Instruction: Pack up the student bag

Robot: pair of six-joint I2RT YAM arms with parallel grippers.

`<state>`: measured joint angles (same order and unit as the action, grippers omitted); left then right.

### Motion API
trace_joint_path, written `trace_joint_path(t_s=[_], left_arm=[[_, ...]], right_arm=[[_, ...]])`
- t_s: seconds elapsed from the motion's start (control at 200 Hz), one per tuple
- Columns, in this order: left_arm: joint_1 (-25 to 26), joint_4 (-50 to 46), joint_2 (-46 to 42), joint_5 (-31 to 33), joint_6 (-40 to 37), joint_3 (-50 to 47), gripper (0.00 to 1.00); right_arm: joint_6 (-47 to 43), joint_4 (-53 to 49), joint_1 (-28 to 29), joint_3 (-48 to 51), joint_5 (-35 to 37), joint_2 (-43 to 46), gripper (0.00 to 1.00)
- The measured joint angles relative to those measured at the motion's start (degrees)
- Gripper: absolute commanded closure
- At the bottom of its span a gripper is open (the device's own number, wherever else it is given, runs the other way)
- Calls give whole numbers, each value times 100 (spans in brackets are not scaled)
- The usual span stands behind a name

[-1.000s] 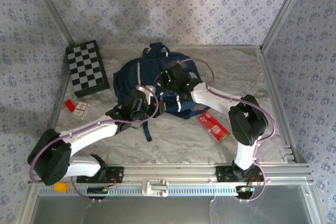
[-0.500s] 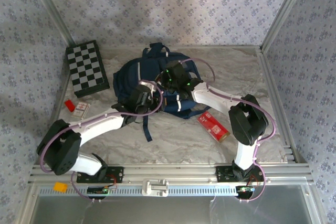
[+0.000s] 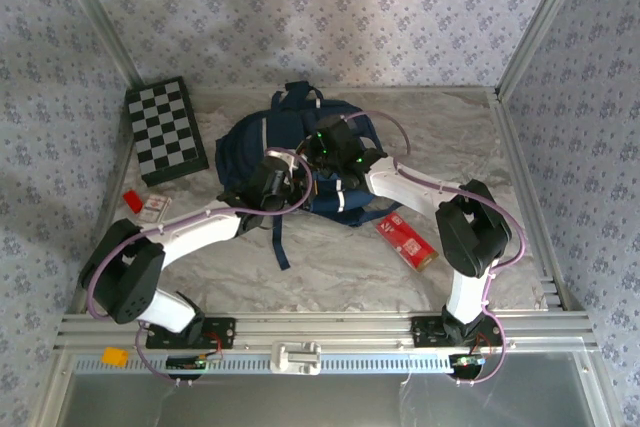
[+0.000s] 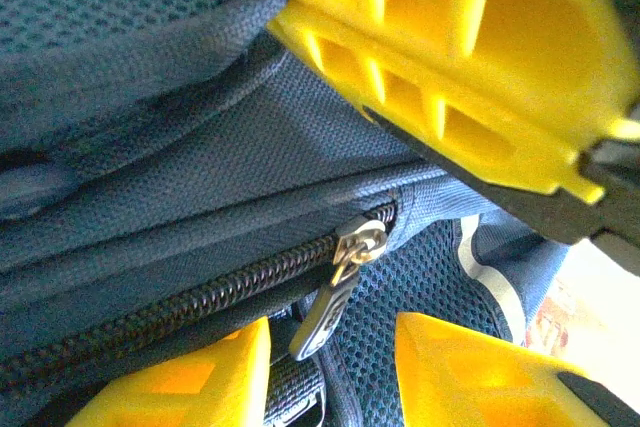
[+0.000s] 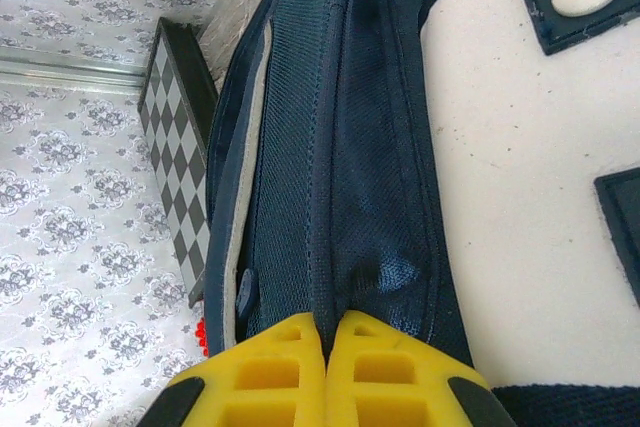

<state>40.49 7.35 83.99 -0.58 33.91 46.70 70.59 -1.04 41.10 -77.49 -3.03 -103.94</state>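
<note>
Right gripper (image 5: 325,332) has its two yellow fingers pressed together, and a fold of navy mesh is pinched between them. This fold belongs to the student bag (image 3: 255,142), close beside the white front patch (image 5: 520,177).

On the left gripper (image 4: 390,237) the fingers stand apart. Between them, at the end of the closed zipper teeth (image 4: 180,307), hangs the metal zipper pull (image 4: 322,315). I cannot see either finger touching it.

From above, both grippers meet over the middle of the bag, the left one at its near left side and the right one just beside it. The bag lies flat in the far centre of the marble-pattern table (image 3: 450,137), and one dark strap (image 3: 282,247) trails from it toward the near edge.

A checkered board (image 3: 166,130) lies to the far left, apart from the bag. Nearer on the left are a small red object (image 3: 133,200) and a white card (image 3: 157,209). A red box (image 3: 406,241) lies on the table near the bag's right corner.
</note>
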Motion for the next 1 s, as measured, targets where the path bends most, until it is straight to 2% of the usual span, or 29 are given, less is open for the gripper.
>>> trace_joint_path(t_s=[0.155, 0.395, 0.515, 0.67, 0.825, 1.005], left_arm=[[0, 245, 223, 81, -15, 42, 75], [2, 490, 348, 227, 2, 42, 94], [7, 485, 348, 295, -26, 42, 100], [11, 247, 232, 326, -33, 42, 100], [-4, -350, -269, 365, -26, 22, 100], [-243, -1027, -656, 367, -205, -101, 100]], right_arm=[[42, 11, 2, 0, -9, -20, 100], [81, 98, -9, 0, -39, -44, 100], [76, 109, -9, 0, -39, -44, 100], [55, 111, -11, 15, -94, -44, 100], [55, 186, -48, 83, -240, -42, 100], [52, 212, -42, 120, -389, -42, 100]])
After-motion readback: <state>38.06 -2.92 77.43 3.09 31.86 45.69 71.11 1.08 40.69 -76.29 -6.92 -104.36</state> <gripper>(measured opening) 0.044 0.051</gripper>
